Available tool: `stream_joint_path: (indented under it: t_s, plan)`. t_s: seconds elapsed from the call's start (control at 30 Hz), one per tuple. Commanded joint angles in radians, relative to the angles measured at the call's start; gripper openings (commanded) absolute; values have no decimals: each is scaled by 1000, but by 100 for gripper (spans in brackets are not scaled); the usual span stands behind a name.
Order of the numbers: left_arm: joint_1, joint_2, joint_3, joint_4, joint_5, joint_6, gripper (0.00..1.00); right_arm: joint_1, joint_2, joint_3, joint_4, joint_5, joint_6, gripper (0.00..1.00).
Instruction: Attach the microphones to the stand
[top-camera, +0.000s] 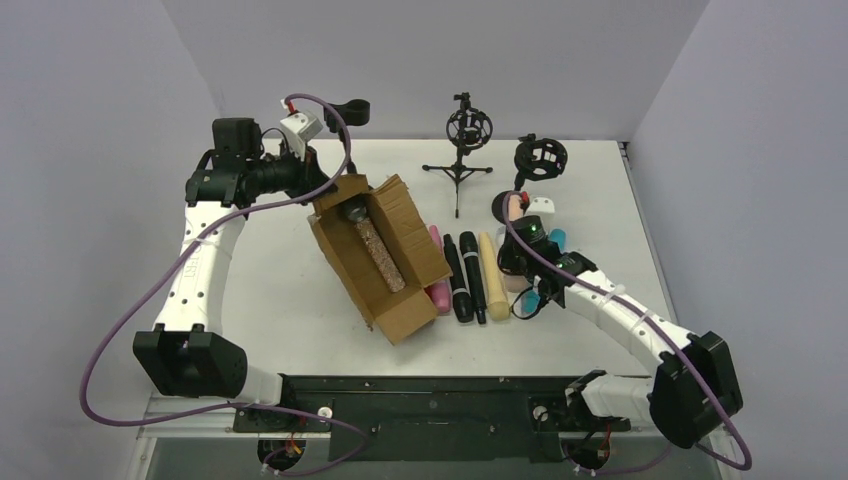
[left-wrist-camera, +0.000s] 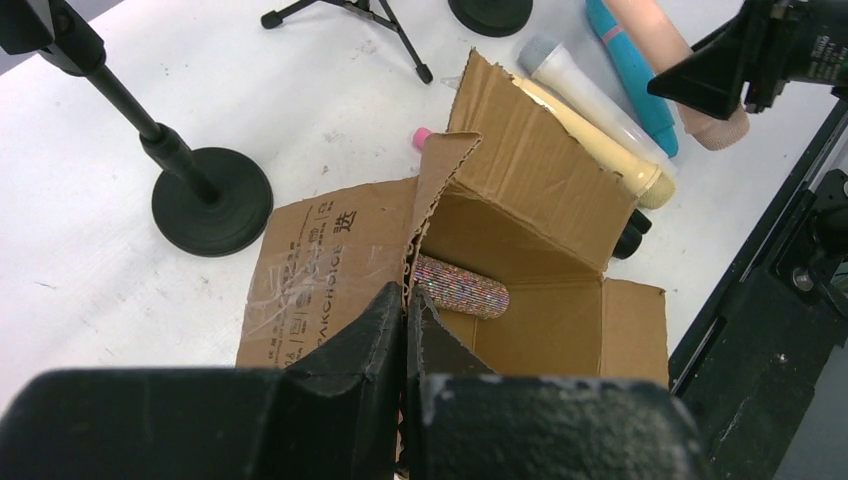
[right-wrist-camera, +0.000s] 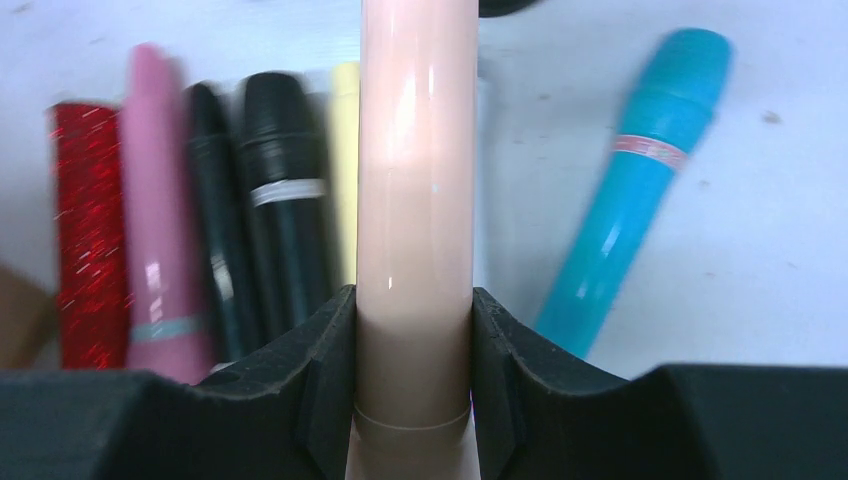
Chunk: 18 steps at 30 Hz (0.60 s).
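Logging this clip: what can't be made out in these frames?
Right wrist view: peach microphone in the right gripper, both ends cut off by top and bottom edges.
Left wrist view: glittery microphone mostly hidden behind the cardboard box flap and left gripper.
Right wrist view: red microphone and pink microphone blurred.

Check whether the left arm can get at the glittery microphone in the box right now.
Probably, though not at once. The glittery microphone lies uncovered in the open box, just beyond the left pincer, but that pincer looks shut on the box's flap and would have to let go first.
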Motion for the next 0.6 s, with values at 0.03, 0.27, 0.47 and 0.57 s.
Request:
stream_joint_path:
  t_s: [0.03, 0.27, 0.47, 0.57]
  plan:
    - [18, -22, 10, 136, 43, -69, 0, -119, 110, 70, -34, 38, 51, 0]
    - [23, -10, 22, 164, 95, -81, 0, -151, 241, 78, -31, 10, 47, 0]
    - [23, -2, -26, 226, 112, -131, 0, -159, 278, 52, -35, 5, 46, 0]
    - [23, -3, -36, 207, 124, -109, 0, -161, 284, 51, -40, -4, 47, 8]
